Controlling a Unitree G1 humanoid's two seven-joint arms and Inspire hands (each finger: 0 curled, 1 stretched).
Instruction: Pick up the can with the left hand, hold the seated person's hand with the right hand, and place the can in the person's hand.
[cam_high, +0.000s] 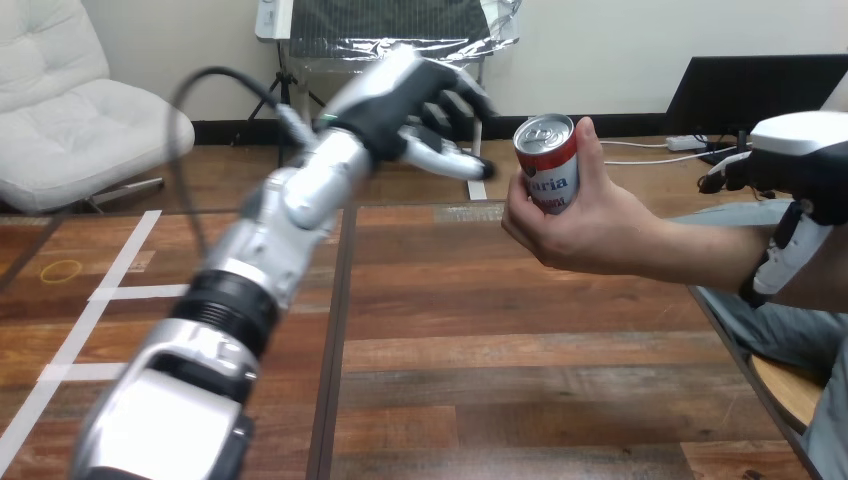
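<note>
Left arm (255, 260) ends in the left hand (425, 105), fingers loose, empty, near the can (548, 165) that the person's hand (575, 225) grips. Right hand (810, 170): hold I cannot tell. A swing could knock the can.

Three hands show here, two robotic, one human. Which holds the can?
The person's hand, wrapped round the can. The robot's left hand hovers beside it, apart; its right hand is at the person's forearm.

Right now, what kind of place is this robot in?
Most likely a robot testing spot, not a home kitchen: a wooden table with white tape strips on it, and the robot's left hand raised next to a can that the person's hand holds.
</note>
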